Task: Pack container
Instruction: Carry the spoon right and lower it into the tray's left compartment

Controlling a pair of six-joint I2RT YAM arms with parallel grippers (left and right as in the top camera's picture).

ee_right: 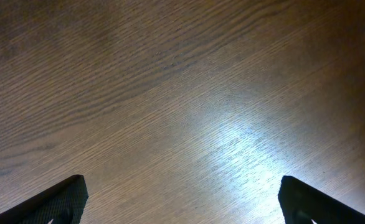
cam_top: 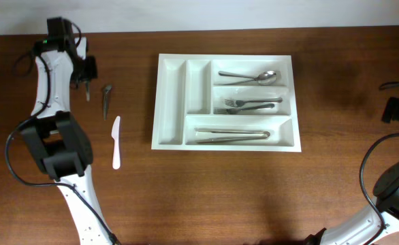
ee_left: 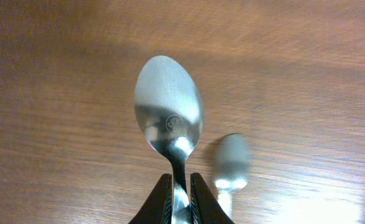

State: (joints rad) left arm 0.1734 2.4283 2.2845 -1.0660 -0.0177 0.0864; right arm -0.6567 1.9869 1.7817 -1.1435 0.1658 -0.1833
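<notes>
The white five-compartment container (cam_top: 172, 102) lies at the table's middle. Its long compartments hold a metal spoon (cam_top: 250, 76), forks (cam_top: 248, 104) and long metal pieces (cam_top: 232, 135). The two narrow upright compartments look empty. My left gripper (cam_top: 88, 76) is at the far left, well left of the container. It is shut on the handle of a metal spoon (ee_left: 168, 106), which shows in the left wrist view with its bowl pointing away, above the wood. My left gripper's jaws (ee_left: 180, 182) clamp the spoon's neck. My right gripper (ee_right: 182, 186) is open and empty over bare wood at the far right (cam_top: 395, 109).
A dark metal utensil (cam_top: 107, 101) lies just right of the left gripper. A white plastic knife (cam_top: 116, 141) lies below it, left of the container. The metal utensil's blurred shape (ee_left: 232, 163) shows on the wooden table (cam_top: 254, 197) in the left wrist view.
</notes>
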